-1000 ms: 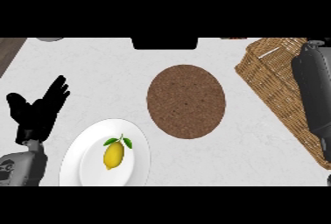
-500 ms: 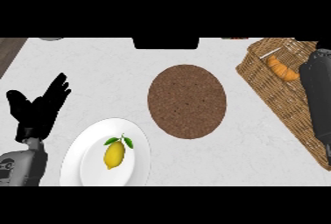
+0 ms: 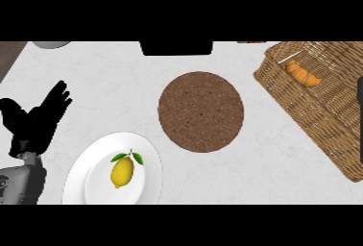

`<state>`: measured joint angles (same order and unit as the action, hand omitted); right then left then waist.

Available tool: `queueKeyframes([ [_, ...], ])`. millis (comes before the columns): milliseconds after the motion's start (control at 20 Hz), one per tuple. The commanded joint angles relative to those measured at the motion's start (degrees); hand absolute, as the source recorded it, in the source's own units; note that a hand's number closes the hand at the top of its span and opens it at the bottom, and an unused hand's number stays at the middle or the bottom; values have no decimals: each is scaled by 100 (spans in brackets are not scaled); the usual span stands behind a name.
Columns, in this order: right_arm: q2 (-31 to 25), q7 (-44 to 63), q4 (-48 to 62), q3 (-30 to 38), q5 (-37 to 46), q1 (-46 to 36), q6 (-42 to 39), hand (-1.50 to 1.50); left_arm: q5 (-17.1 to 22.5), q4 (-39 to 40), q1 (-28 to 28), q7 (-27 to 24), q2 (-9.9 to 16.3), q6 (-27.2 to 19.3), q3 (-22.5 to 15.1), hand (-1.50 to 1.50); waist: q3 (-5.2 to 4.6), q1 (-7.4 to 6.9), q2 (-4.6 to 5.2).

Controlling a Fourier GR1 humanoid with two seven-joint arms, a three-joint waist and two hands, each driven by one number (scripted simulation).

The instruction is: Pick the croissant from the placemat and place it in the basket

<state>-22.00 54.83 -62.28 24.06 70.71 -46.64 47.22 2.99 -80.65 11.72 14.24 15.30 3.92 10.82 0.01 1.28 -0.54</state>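
The croissant (image 3: 303,73) lies in the basket (image 3: 333,129), placemat (image 3: 201,111) bare.

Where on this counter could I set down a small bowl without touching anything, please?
Bare counter lies between the left hand and the placemat, and more below the placemat, between the plate with its lemon and the basket. The gap between placemat and basket is narrower. The croissant sits in the basket.

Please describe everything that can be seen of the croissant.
The croissant is a small, golden-orange, curved pastry with pointed ends. It lies inside the woven wicker basket at the view's upper right, in the basket's far part, resting on its floor. No hand touches it. A thin pale stick-like thing lies just beside its upper end.
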Motion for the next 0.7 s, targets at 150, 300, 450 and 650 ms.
queueKeyframes([
  [150, 193, 276, -2407, 417, -836, 1482, -215, -150, -17, 40, -206, -142, 47, 2, 99, 0, -3, 180, -49],
  [300, 429, 226, -3744, 252, -1312, 2462, -685, -150, -25, -183, -326, -33, -52, -143, 98, 0, -2, 219, -67],
  [450, 457, 277, -4670, 165, -1896, 3342, -1319, -150, 179, 11, -389, -214, 203, 156, 333, 0, -7, 268, -69],
  [650, 556, 154, -6038, 299, -2704, 4776, -1645, -150, 76, -43, -304, -196, 33, 19, 193, 0, 0, 255, -37],
])
